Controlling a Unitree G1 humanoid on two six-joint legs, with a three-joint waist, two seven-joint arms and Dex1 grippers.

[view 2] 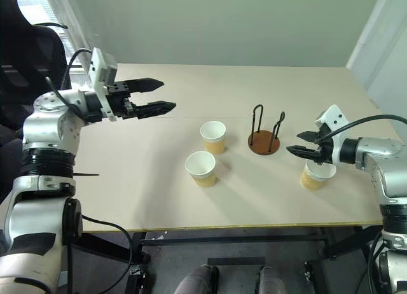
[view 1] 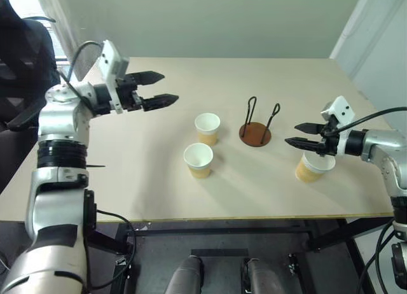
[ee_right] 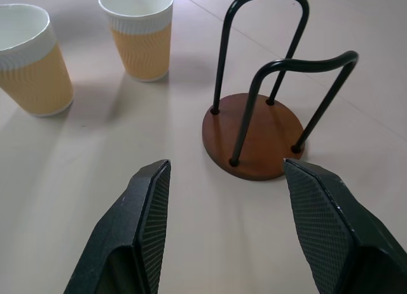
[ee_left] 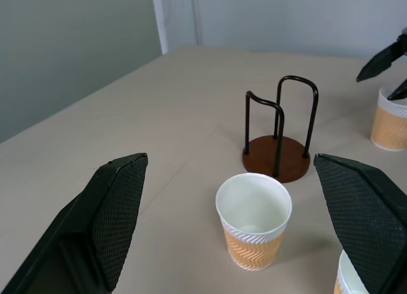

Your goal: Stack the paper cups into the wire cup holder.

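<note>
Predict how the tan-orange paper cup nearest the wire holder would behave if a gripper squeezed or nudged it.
The tan-orange paper cup looks thin-walled and empty, so probably light and easily crushed. It stands on its narrower base, so a sideways nudge may tip it.

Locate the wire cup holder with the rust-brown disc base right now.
In the left eye view the wire cup holder stands empty on the table's right half, between the farther tan-orange paper cup and the open right gripper.
</note>
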